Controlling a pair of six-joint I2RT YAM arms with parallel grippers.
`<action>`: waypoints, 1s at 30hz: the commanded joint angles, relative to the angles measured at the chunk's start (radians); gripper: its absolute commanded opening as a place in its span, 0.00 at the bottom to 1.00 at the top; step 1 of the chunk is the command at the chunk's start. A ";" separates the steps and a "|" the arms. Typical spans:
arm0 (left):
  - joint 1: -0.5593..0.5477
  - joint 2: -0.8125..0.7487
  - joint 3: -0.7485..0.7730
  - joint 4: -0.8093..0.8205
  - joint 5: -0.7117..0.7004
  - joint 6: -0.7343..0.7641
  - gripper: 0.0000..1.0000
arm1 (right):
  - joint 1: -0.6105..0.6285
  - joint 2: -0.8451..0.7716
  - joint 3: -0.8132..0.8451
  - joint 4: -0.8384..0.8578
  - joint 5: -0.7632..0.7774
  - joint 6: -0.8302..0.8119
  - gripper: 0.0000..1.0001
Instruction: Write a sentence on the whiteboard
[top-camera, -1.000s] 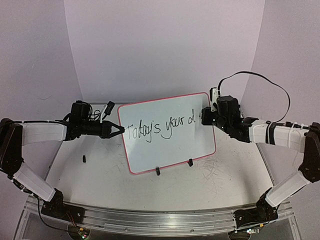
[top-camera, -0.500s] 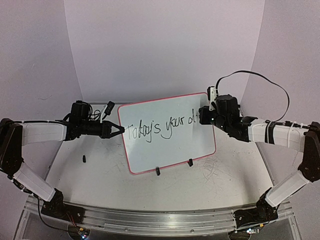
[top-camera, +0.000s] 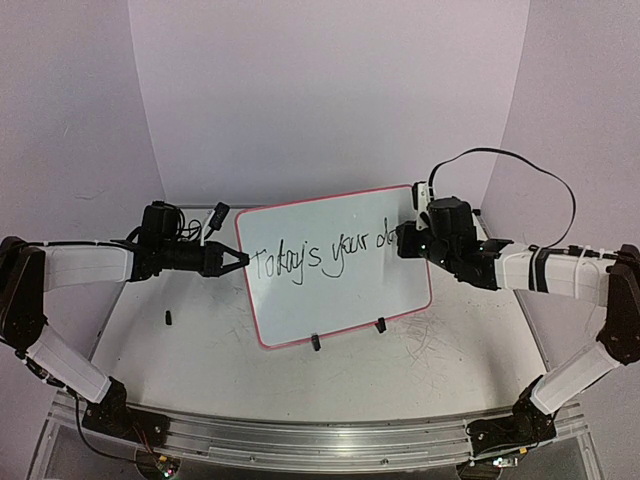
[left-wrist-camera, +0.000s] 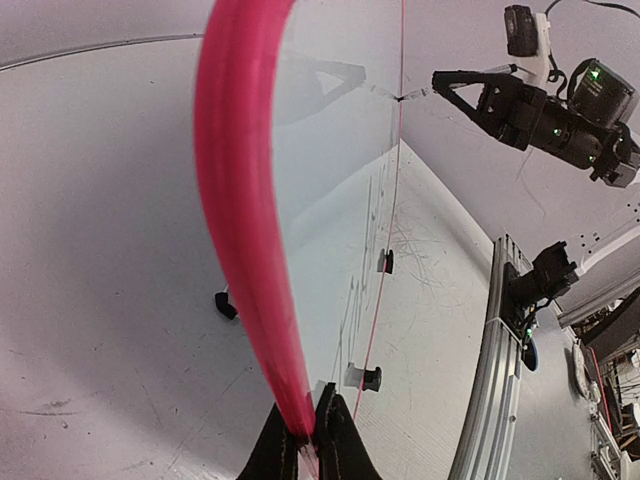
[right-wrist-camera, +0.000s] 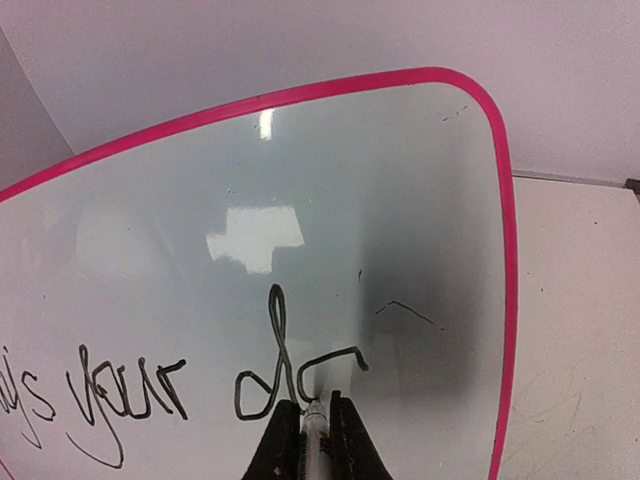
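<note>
Right gripper (right-wrist-camera: 315, 412) of mine is pinched tight on a thin marker (right-wrist-camera: 316, 432), whose tip touches the whiteboard (top-camera: 350, 305) just right of the letter "d". A second ago the sentence (top-camera: 318, 260) ended at a bare "d". Since then I have shifted slightly along the board, and a short hooked stroke has appeared after it, the start of the next letter. The line now reads "Today's your d" plus that opening stroke, so I judge the last word unfinished and the writing still under way. My left gripper (left-wrist-camera: 308, 440) has not moved: it stays clamped on the pink rim (left-wrist-camera: 238, 200) at the board's left edge, steadying it. The board stands upright on its two black clip feet (top-camera: 315, 342) on the table (top-camera: 200, 350), between my arms. Little board is left before the right rim, so I think the remaining letters must stay narrow.
</note>
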 joint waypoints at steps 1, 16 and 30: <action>0.001 0.022 0.023 -0.055 -0.154 0.069 0.00 | -0.023 -0.014 0.005 -0.018 0.064 0.007 0.00; 0.001 0.017 0.021 -0.055 -0.158 0.071 0.00 | -0.039 0.030 0.086 -0.010 0.041 -0.014 0.00; 0.001 0.022 0.020 -0.056 -0.161 0.072 0.00 | -0.044 -0.049 -0.033 -0.022 0.043 0.007 0.00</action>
